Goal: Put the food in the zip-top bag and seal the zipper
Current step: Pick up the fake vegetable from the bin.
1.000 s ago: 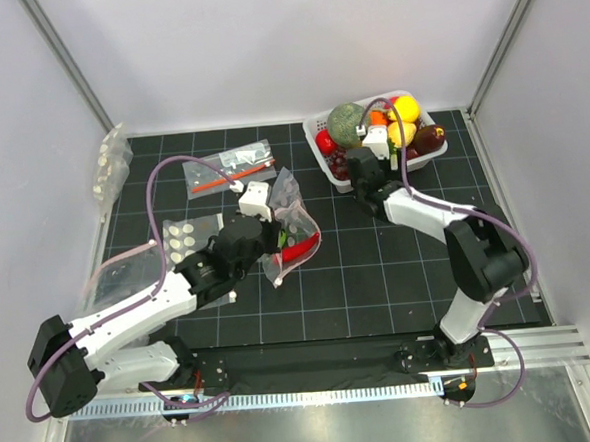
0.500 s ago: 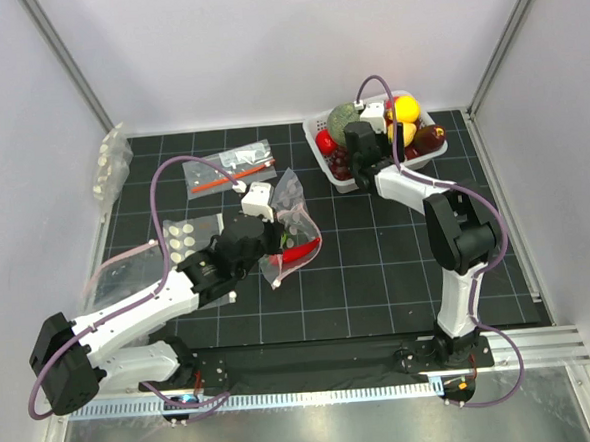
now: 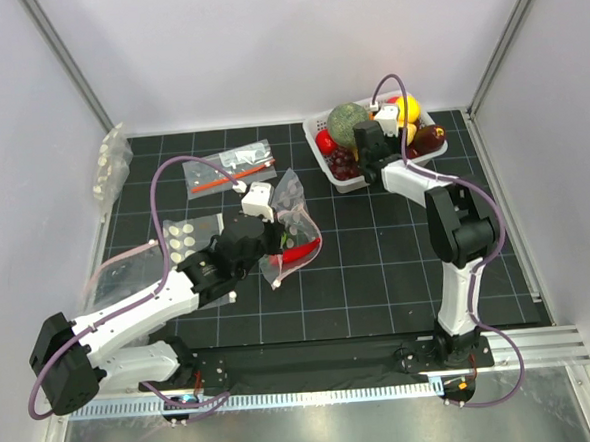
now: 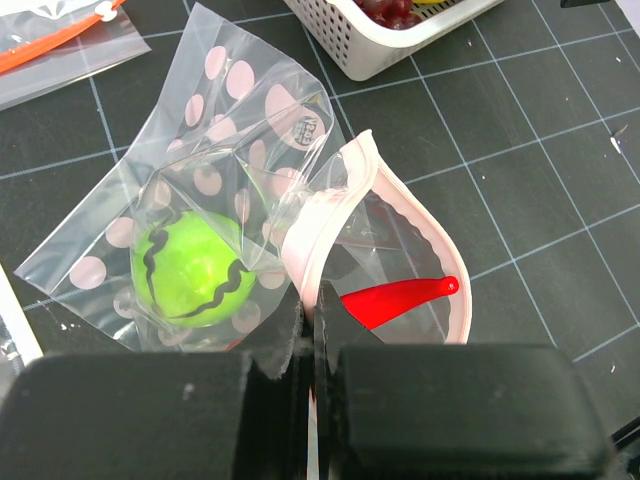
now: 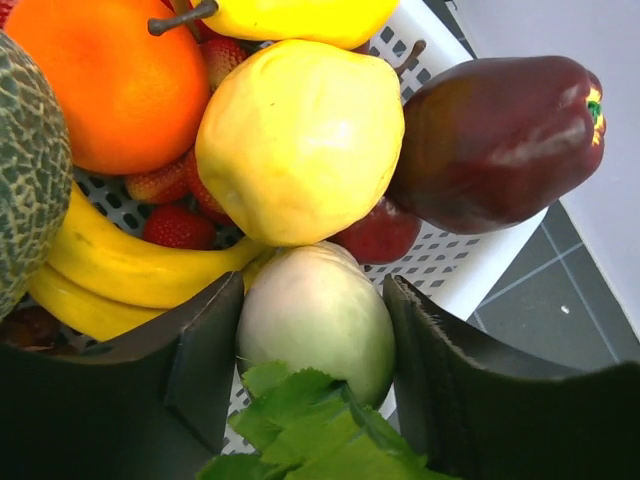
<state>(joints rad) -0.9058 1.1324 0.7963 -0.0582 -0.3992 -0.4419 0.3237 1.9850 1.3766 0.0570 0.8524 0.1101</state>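
Jaws of my right claw are closing against both sides of the whitish piece in the basket — next food in — while my left claw is pinching open the zip-top bag.

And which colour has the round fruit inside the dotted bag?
The fruit is bright green with a wavy black line; clearest in the left wrist view.

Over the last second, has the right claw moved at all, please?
Yes. In the top view the right claw moved up-frame, from the front rim of the white basket to a little further over it.
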